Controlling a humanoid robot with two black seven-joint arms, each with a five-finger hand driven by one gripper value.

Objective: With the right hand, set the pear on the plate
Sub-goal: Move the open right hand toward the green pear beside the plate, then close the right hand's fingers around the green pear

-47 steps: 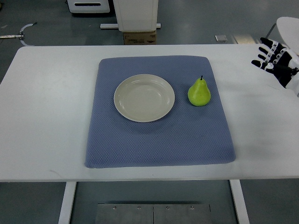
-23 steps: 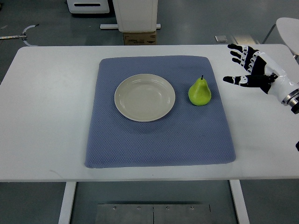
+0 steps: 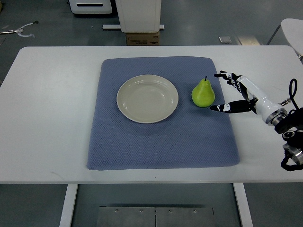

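A green pear (image 3: 202, 93) stands upright on the blue mat (image 3: 161, 137), just right of the round cream plate (image 3: 147, 99), which holds nothing. My right hand (image 3: 225, 92) reaches in from the right edge, low over the mat's right border. Its black-and-white fingers (image 3: 226, 107) are spread, one above and one below the pear's right side, a small gap away from the fruit. The hand holds nothing. My left arm is out of the picture.
The mat lies on a white table (image 3: 47, 109). Behind the table's far edge stand a white pedestal (image 3: 138, 14) and a cardboard box (image 3: 142, 39). A round white surface (image 3: 294, 29) shows at the top right.
My right hand has come down and leftward from the table's far right corner to just beside the pear, with its fingers spread toward the fruit. Pear and plate have stayed put.
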